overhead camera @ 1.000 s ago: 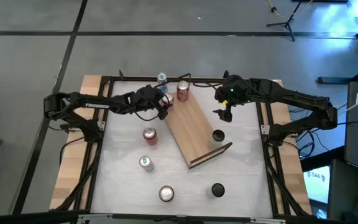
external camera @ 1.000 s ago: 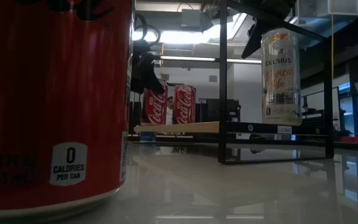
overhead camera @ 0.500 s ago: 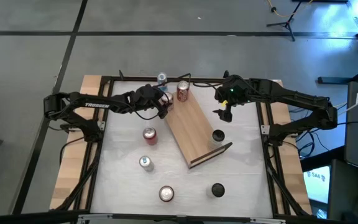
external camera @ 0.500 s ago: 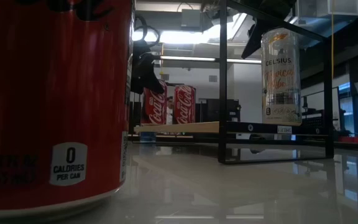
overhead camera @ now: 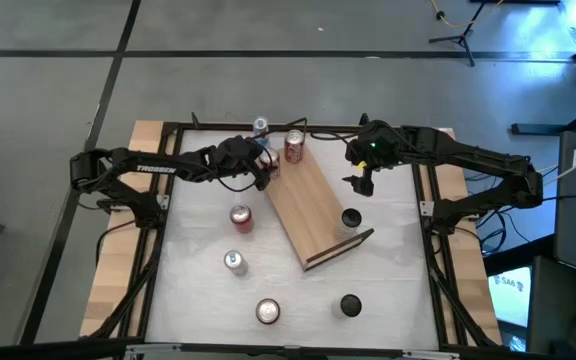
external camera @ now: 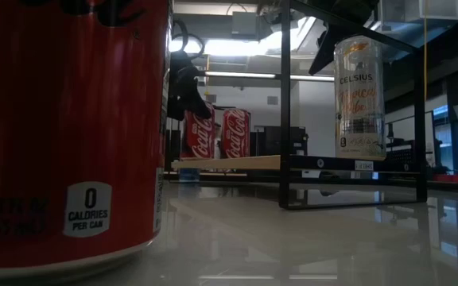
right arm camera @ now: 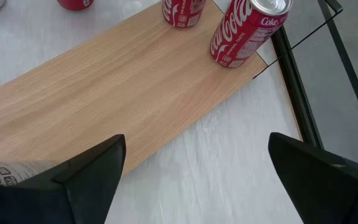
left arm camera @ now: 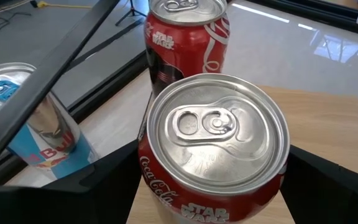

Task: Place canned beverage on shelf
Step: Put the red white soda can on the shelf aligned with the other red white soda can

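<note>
The light-wood shelf (overhead camera: 313, 210) lies slantwise on the white table. My left gripper (overhead camera: 265, 172) is at the shelf's far end, shut on a red Coca-Cola can (left arm camera: 216, 143) that stands on the board. A second red can (overhead camera: 294, 147) stands on the board just beyond it, and it also shows in the left wrist view (left arm camera: 185, 37). A pale Celsius can (overhead camera: 350, 219) stands on the shelf's near end. My right gripper (overhead camera: 358, 184) is open and empty, above the table right of the shelf. My left gripper has the red can between its two fingers, one on each side of the can's wall (left arm camera: 143, 165) below the top rim. The fingers come slanting down from the table's left. The can stands upright with its base on the shelf board (left arm camera: 328, 118).
A blue-and-silver can (overhead camera: 260, 127) stands on the table behind the shelf's far end. A red can (overhead camera: 240, 216), a silver can (overhead camera: 234, 262), another can (overhead camera: 267, 311) and a black can (overhead camera: 350, 305) stand on the table nearer. Black frame rails border the table.
In the low view my left gripper has stayed still at the red can. The can stands where it was on the shelf.
</note>
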{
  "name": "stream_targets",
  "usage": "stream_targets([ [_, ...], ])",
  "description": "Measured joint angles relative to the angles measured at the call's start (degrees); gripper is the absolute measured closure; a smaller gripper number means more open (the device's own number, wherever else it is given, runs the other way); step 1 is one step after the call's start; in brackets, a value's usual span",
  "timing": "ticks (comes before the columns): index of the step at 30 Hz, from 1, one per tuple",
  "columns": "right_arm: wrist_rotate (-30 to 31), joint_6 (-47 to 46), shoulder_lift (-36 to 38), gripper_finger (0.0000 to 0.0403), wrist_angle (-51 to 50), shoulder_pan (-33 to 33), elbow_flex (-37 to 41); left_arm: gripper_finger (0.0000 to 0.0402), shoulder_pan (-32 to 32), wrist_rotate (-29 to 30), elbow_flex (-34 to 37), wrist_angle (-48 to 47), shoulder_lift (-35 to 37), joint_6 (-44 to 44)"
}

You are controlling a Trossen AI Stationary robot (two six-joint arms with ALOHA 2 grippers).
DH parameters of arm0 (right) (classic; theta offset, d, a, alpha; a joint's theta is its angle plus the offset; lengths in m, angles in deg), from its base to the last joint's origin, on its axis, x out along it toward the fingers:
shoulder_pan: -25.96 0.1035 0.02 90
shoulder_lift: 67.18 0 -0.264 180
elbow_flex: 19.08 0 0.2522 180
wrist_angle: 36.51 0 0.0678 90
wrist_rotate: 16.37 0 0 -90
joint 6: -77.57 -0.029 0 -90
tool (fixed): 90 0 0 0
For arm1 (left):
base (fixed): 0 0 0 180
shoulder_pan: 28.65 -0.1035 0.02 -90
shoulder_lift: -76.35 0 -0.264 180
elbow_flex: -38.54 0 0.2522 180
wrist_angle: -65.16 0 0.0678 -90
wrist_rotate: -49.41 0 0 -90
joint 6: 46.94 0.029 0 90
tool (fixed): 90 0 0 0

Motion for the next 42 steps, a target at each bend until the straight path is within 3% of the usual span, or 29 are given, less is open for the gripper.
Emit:
stream_targets([
  [10, 0.0, 0.0, 0.0, 0.0013, 0.0, 0.0, 0.0, 0.0074, 0.0, -0.3, 0.0, -0.1, 0.0, -0.1],
  [20, 0.0, 0.0, 0.0, 0.0013, 0.0, 0.0, 0.0, 0.0005, 0.0, -0.4, 0.0, -0.3, 0.0, -0.2],
  [42, 0.0, 0.0, 0.0, 0.0013, 0.0, 0.0, 0.0, 0.0008, 0.1, 0.1, 0.0, -0.2, 0.1, 6.0],
])
